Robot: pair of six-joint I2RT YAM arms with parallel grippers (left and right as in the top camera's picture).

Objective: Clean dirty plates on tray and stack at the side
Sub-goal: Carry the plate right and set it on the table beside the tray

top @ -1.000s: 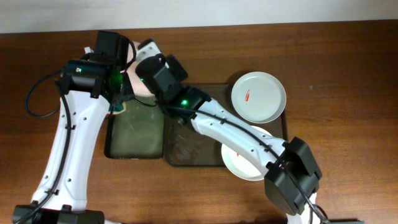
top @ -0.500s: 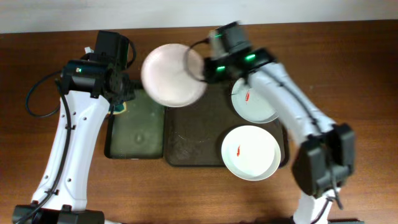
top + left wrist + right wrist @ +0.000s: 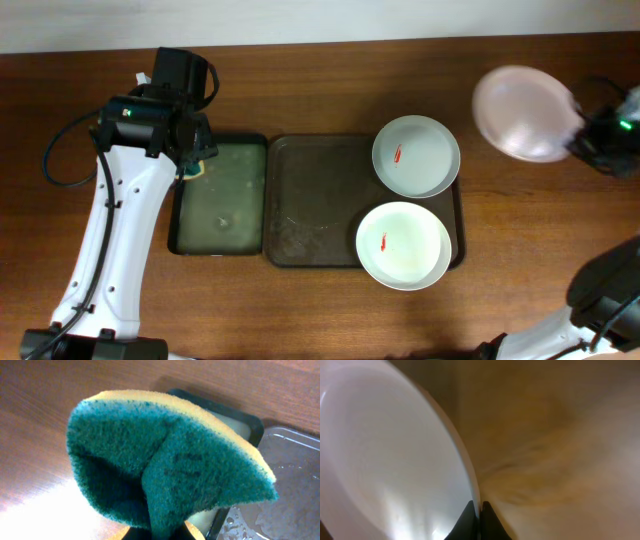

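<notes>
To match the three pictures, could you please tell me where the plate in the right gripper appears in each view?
Overhead: the held plate, upper right.
Left wrist: not in it.
Right wrist: the held plate fills the left half.
Shared landmark: the wooden table.

Two red-smeared plates [image 3: 416, 156] on tray [image 3: 310, 200] right end; third plate [image 3: 525, 112] aloft far right.

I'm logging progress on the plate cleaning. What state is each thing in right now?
tray: two plates on it.
far plate: on the tray, red smear.
near plate: on the tray, red smear.
held plate: lifted, right of the tray, blurred.
sponge: pinched, folded.
left gripper: shut on the sponge.
right gripper: shut on the held plate's rim.
small tray: looks wet.
</notes>
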